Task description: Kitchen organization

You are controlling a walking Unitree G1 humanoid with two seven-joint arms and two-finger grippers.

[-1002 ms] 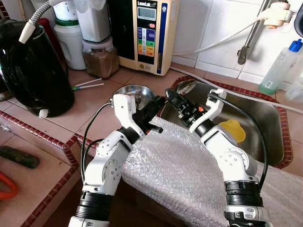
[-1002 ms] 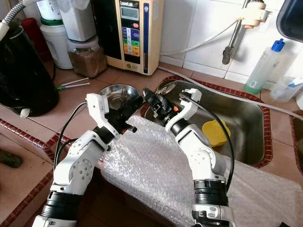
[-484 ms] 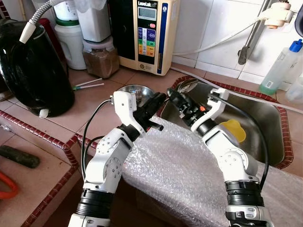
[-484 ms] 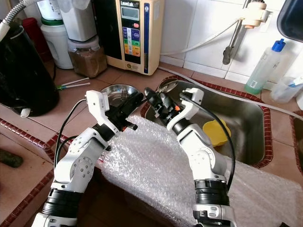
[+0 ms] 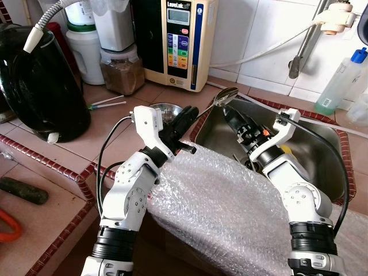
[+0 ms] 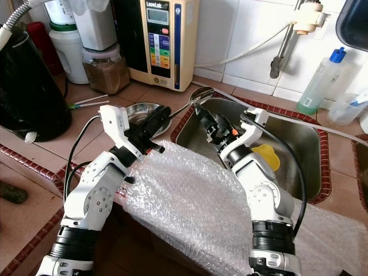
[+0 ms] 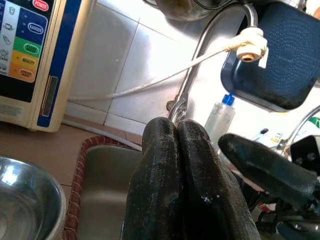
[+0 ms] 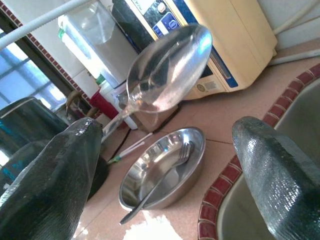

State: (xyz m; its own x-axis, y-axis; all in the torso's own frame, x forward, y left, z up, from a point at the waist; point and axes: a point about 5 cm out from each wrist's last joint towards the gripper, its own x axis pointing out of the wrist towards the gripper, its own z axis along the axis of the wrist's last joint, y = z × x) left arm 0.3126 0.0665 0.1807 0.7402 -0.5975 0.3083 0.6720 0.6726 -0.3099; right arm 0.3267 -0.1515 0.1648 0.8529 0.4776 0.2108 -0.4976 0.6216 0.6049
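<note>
My left gripper (image 5: 187, 114) is shut on the handle of a shiny metal spoon (image 5: 226, 95), which slants up over the sink's far-left corner. The shut fingers (image 7: 175, 175) press tight together in the left wrist view. My right gripper (image 5: 231, 116) hangs open over the sink, just right of the spoon and apart from it. Between its spread fingers (image 8: 50, 180) I see the spoon (image 8: 167, 70). A steel bowl (image 5: 156, 108) sits on the counter below the left gripper, with a fork (image 8: 165, 175) lying in it.
The steel sink (image 5: 313, 135) holds a yellow item (image 6: 265, 156). Bubble wrap (image 5: 230, 207) covers the counter's front edge. A black kettle (image 5: 40, 86), a jar of brown powder (image 5: 122, 72) and a water machine (image 5: 178, 40) stand behind. A soap bottle (image 5: 339, 80) is at the back right.
The two grippers were close together at the spoon. My right gripper has drawn back to the right over the sink, and the spoon stays in the left gripper, raised a little.
</note>
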